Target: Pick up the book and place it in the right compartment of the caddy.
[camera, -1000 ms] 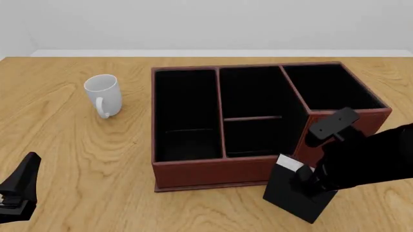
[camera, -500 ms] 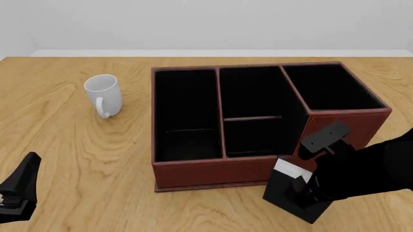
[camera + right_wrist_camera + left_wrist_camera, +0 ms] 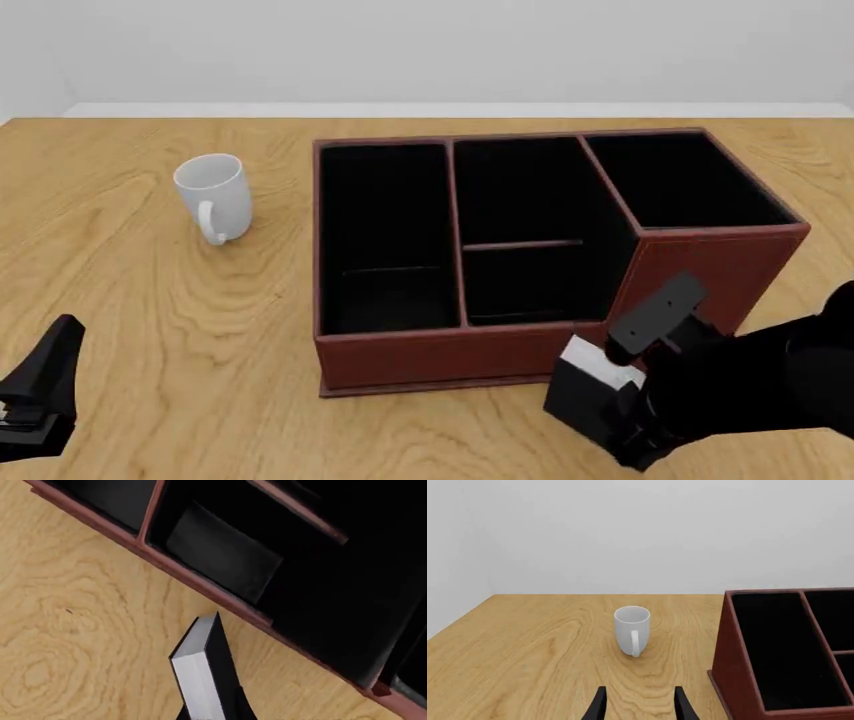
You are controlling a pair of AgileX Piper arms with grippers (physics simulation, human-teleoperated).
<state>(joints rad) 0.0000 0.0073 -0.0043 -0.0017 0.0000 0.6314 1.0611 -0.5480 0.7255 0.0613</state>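
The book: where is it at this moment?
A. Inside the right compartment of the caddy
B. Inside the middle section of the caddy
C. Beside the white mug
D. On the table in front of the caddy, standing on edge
D: the book stands on edge on the table just in front of the caddy, outside the right compartment, at the right end effector.

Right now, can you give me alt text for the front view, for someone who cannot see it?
The right gripper reaches down over a black book standing on the wooden table just in front of the reddish-brown caddy, whose tall right compartment holds nothing. A white mug stands left of the caddy, and the left gripper waits at the near left edge.
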